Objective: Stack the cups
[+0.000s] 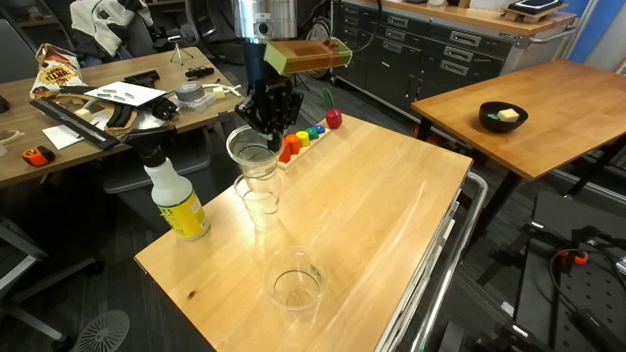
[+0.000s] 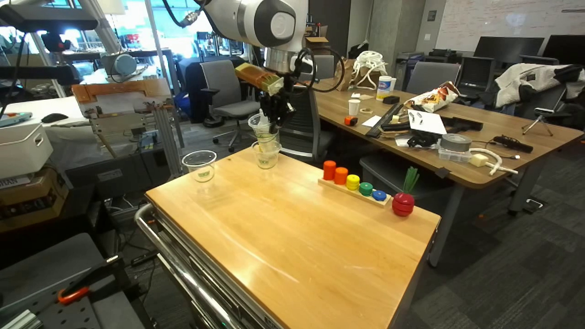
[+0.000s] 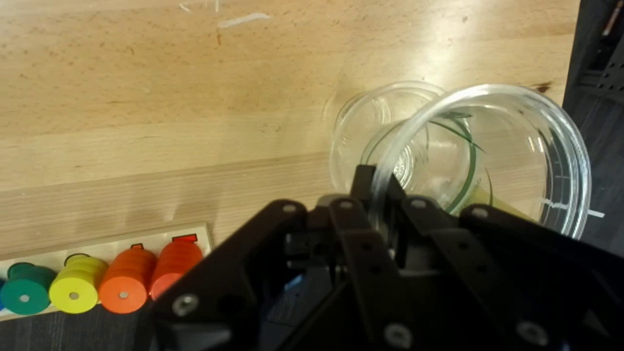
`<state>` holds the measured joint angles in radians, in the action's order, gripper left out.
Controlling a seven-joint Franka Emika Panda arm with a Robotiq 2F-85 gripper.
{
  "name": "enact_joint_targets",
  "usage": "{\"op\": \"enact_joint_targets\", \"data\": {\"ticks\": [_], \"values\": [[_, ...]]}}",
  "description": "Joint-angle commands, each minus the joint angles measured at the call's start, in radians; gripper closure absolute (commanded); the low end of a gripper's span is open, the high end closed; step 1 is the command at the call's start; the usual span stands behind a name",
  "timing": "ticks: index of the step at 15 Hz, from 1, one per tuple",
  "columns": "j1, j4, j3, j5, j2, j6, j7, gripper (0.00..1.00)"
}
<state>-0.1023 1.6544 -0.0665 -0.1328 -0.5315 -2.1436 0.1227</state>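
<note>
My gripper (image 1: 274,139) is shut on the rim wall of a clear cup (image 1: 254,154) and holds it upright or slightly tilted. It also shows in an exterior view (image 2: 274,128) and in the wrist view (image 3: 375,190). A second clear cup (image 1: 262,215) stands on the wooden table under the held one; it shows in the wrist view (image 3: 358,126). The held cup's base overlaps the lower cup's mouth; I cannot tell how far inside it is. A third cup (image 1: 296,288) stands apart, upright, near the table edge, also in an exterior view (image 2: 199,168). A fourth cup is not distinguishable.
A spray bottle with a yellow label (image 1: 181,205) stands close beside the cups at the table edge. A row of coloured blocks (image 2: 352,183) on a wooden base and a red radish toy (image 2: 403,204) stand along the same side. A metal rail (image 1: 459,274) borders the table (image 1: 371,195).
</note>
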Motion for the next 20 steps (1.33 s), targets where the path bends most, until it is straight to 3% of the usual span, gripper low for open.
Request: {"op": "enact_joint_targets", "data": {"ticks": [1, 4, 6, 15, 20], "values": [[0.012, -0.052, -0.001, -0.001, -0.039, 0.067, -0.013, 0.98], [0.02, -0.057, -0.008, -0.013, -0.057, 0.093, -0.021, 0.98], [0.017, -0.059, -0.012, -0.016, -0.062, 0.101, -0.021, 0.67], [-0.014, -0.063, -0.029, 0.002, -0.044, 0.103, -0.016, 0.0], [-0.014, -0.058, -0.014, 0.018, -0.05, 0.097, -0.009, 0.0]]}}
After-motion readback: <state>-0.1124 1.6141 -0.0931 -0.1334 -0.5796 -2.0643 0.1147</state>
